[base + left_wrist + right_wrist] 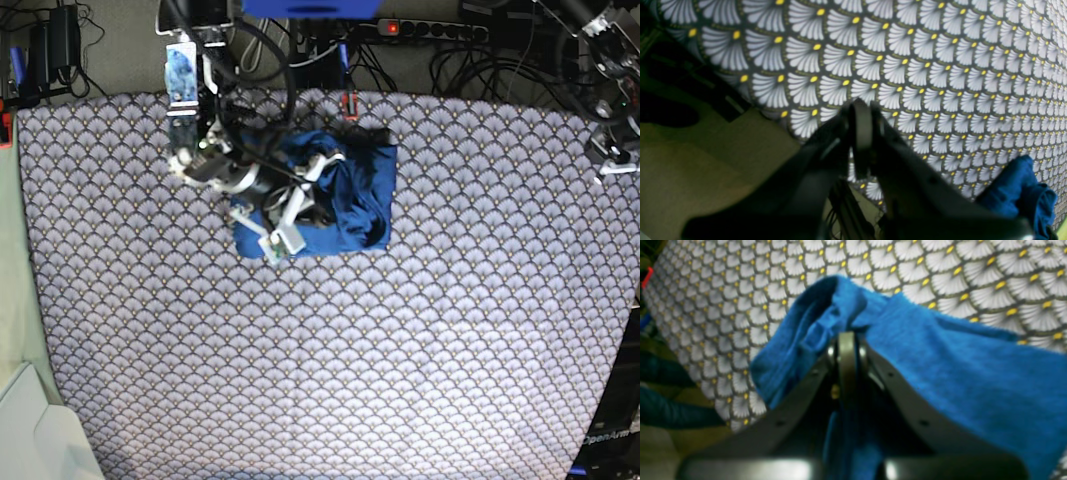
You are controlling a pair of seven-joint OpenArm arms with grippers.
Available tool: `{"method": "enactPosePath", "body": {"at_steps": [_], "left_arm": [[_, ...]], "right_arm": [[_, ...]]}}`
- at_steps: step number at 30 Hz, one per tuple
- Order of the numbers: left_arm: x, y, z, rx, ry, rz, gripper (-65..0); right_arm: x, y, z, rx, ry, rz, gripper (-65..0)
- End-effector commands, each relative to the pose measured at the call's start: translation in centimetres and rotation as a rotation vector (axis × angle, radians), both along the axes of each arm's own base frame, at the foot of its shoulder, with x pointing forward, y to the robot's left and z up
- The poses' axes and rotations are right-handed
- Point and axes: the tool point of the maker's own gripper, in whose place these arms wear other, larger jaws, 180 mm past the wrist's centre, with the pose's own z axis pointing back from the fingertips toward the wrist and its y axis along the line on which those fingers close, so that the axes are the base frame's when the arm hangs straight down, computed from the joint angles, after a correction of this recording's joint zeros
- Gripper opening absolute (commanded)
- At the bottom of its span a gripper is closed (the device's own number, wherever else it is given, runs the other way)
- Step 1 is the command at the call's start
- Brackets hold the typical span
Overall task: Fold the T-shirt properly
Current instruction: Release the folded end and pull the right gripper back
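Base view puts the T-shirt (345, 195) bunched near the desk's (400, 380) far edge, left of centre. Your right gripper (846, 340) sits over its left side, jaws clenched on a fold of blue cloth. Your left gripper (860, 110) hangs well apart by the far right corner, jaws pressed together, empty. The right arm is nearer.

T-shirt (350, 195): plain medium-blue soft knit, no print. Lies bunched in a rough rectangular heap w/ overlapping folds and creases, at upper-centre of desk (400, 350). One edge is lifted off the cloth, pinched in right claw (846, 340), fabric draping both sides.
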Motion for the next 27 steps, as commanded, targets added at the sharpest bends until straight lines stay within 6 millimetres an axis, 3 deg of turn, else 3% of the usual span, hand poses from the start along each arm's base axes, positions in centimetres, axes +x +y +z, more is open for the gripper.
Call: {"method": "enactPosePath", "body": {"at_steps": [1,6,10,14,22,27], "left_arm": [[0.6,0.7,1.2,0.028,-0.032,0.001,-64.8],[0.6,0.8,1.2,0.028,-0.032,0.003,-64.8],[0.6,0.8,1.2,0.028,-0.032,0.003,-64.8],[0.6,0.8,1.2,0.027,-0.032,0.003,-64.8],[-0.3,0.6,0.7,0.021,-0.011,0.0,-64.8],[-1.1,-0.1,0.2,-0.011,0.02,-0.022,-64.6]], "right_arm": [[0.6,0.6,1.0,0.046,-0.032,-0.005,-65.0],[-1.2,4.0,-0.8,0.065,0.025,0.09,-65.0],[-3.2,8.7,0.3,0.09,-0.012,0.23,-65.0],[-4.0,11.5,1.8,0.091,-0.059,0.336,-65.0],[-3.3,11.5,3.4,0.093,-0.109,0.336,-65.0],[-1.4,7.6,5.0,0.049,-0.188,0.263,-65.0]]}}
